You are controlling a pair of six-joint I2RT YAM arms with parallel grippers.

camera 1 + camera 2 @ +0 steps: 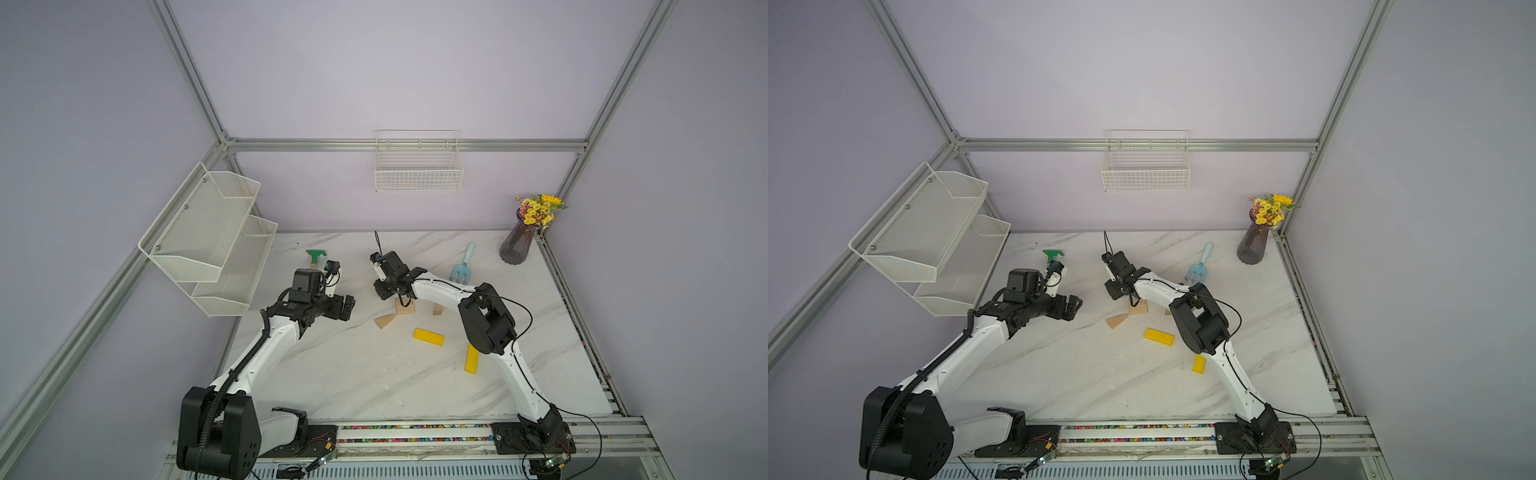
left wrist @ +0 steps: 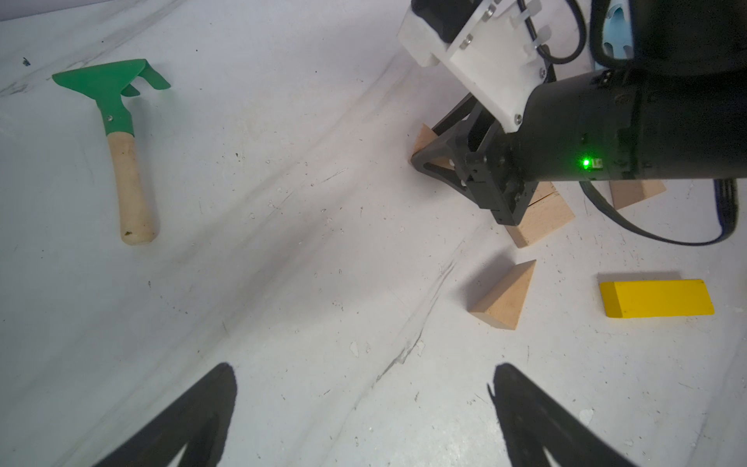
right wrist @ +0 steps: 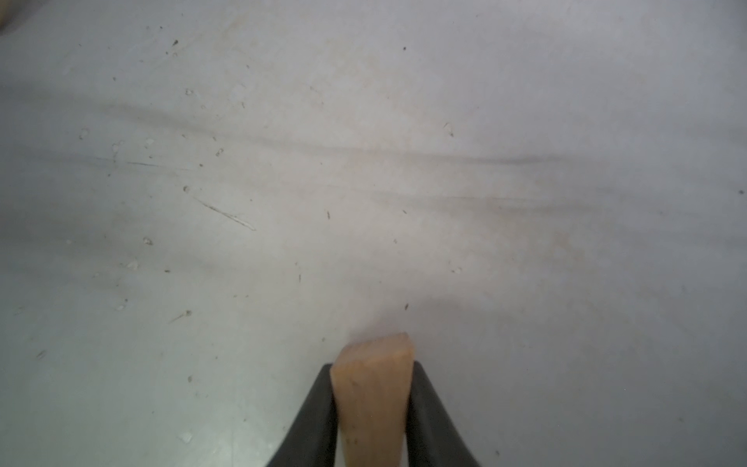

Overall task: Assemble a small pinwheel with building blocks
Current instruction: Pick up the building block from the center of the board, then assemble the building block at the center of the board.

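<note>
Left gripper [image 1: 348, 309] gapes empty, well left of the wood block pair [image 2: 541, 220] – right gripper [image 3: 372, 370] is clamped on a held wedge [image 2: 424, 139] just beside that pair's left-rear corner. Judgement: lower it flat, one face flush to the pair, release only once seated. Count – three wood wedges (held, loose wedge [image 2: 505, 297] front-left, third wedge [image 2: 636, 192] right), two paired blocks, near yellow bar [image 1: 428, 337] and far yellow bar [image 1: 471, 359] front-right; no purple seen, pinwheel unbuilt.

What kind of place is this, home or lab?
Probably a robot lab test cell: aluminium frame around plain walls, left arm and right arm bolted to a front rail, marble-look table with a flower vase.
</note>
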